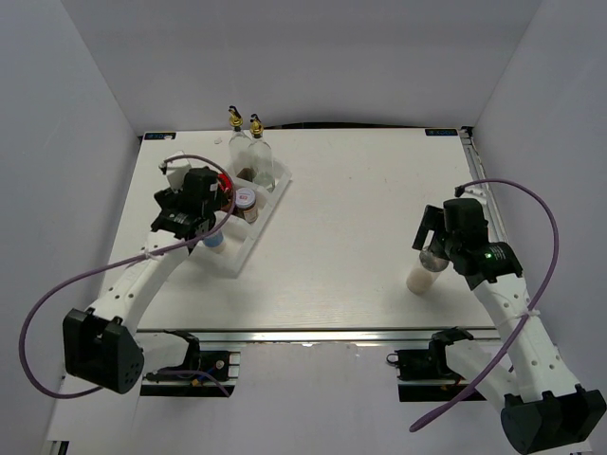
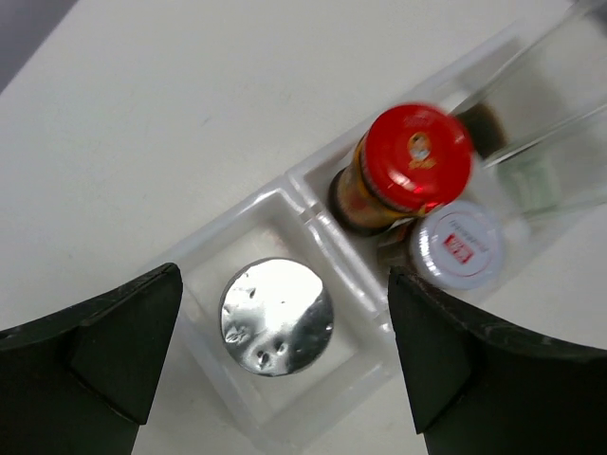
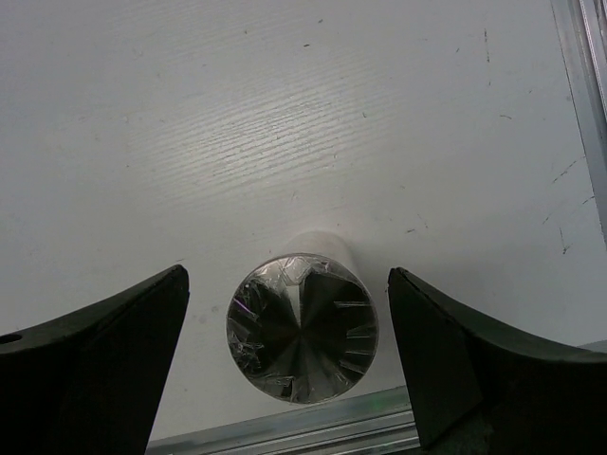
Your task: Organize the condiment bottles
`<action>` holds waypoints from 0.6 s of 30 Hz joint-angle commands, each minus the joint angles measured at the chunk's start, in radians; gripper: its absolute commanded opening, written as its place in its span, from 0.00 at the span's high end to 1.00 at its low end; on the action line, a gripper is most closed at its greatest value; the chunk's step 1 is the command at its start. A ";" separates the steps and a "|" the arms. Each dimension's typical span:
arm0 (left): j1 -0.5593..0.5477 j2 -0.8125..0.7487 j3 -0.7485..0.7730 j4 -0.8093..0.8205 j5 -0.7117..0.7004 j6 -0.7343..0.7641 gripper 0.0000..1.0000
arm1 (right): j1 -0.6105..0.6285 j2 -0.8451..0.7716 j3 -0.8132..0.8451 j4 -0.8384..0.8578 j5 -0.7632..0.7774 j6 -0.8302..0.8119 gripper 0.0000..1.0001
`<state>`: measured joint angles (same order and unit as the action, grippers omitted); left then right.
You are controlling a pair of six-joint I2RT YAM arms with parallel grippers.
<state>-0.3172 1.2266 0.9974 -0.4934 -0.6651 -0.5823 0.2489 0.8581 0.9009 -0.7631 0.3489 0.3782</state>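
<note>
A silver-topped white shaker (image 2: 276,316) stands in the end compartment of the white stepped tray (image 2: 248,214). My left gripper (image 2: 285,341) hangs open above it, with a gap on each side. In the tray beside it are the red-capped jar (image 2: 417,156) and a small jar with a white lid (image 2: 459,244). Two tall glass bottles (image 1: 238,142) (image 1: 261,154) fill the far end. The other shaker (image 3: 302,327) stands alone on the table at the right (image 1: 421,277). My right gripper (image 3: 287,332) is open around its top, fingers (image 3: 114,351) clear of it.
The tray (image 1: 269,205) lies slanted at the table's back left. A metal rail (image 3: 379,417) runs along the table's near edge, just in front of the lone shaker. White walls close in the table on the left, right and far sides.
</note>
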 commanded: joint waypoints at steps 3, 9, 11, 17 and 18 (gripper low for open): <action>0.004 -0.151 0.080 0.012 -0.021 0.047 0.02 | -0.003 0.018 0.001 -0.024 0.009 -0.010 0.11; 0.004 -0.176 0.030 -0.008 -0.100 0.064 0.02 | -0.003 0.062 0.003 -0.048 -0.022 0.011 0.11; 0.004 -0.164 0.027 -0.037 -0.166 0.038 0.02 | -0.003 0.090 0.006 -0.062 -0.030 0.024 0.11; 0.007 -0.173 0.014 -0.033 -0.209 0.035 0.02 | 0.001 0.131 -0.005 -0.090 -0.034 0.050 0.10; 0.007 -0.176 0.015 -0.030 -0.211 0.036 0.02 | 0.001 0.139 -0.005 -0.096 -0.031 0.060 0.11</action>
<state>-0.3161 1.0801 1.0073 -0.5259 -0.8268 -0.5461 0.2489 0.9932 0.9001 -0.8314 0.3202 0.4072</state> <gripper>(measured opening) 0.982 0.895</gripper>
